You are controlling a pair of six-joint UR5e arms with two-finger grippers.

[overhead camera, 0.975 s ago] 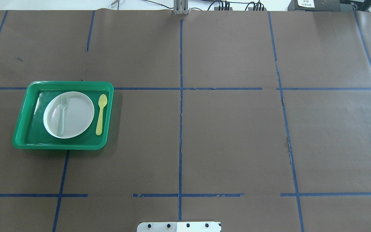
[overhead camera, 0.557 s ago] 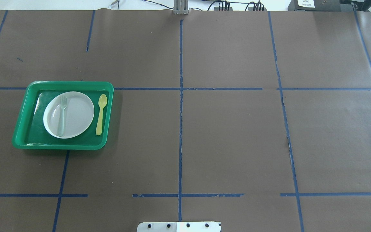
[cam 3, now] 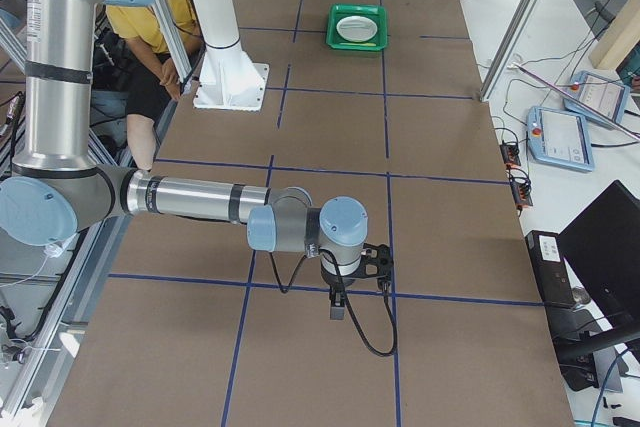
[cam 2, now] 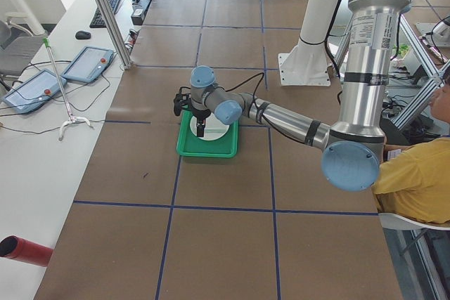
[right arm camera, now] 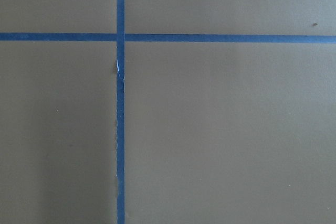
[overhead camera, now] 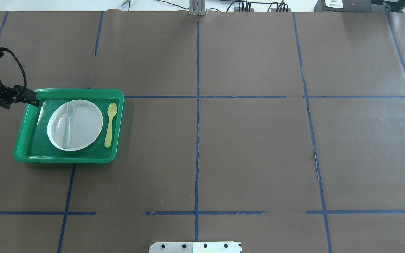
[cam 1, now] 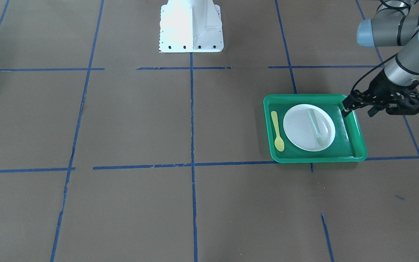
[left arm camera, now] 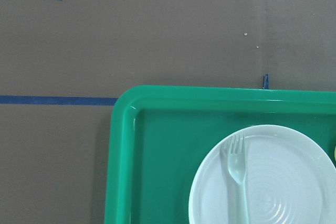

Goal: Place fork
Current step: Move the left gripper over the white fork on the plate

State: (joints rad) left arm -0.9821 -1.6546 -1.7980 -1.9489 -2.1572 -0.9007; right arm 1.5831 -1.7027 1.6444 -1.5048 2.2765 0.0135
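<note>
The left gripper (overhead camera: 31,98) is seen above the far left corner of the green tray (overhead camera: 83,91). It is viewed from the side, and it is open. The fork (left arm camera: 237,167) is shown closely by the left wrist view. It is laid on the white plate (overhead camera: 84,126), on the half nearer this gripper, and the yellow spoon (overhead camera: 110,123) is placed beside the plate. The right gripper (cam 3: 337,304) is shown only from the right side, over brown paper, and its state cannot be told.

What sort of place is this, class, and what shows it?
Most likely a robotics lab, not a dining room. The left arm and right arm work at a paper-covered table gridded with blue tape, and teach pendants lie on a side bench.
</note>
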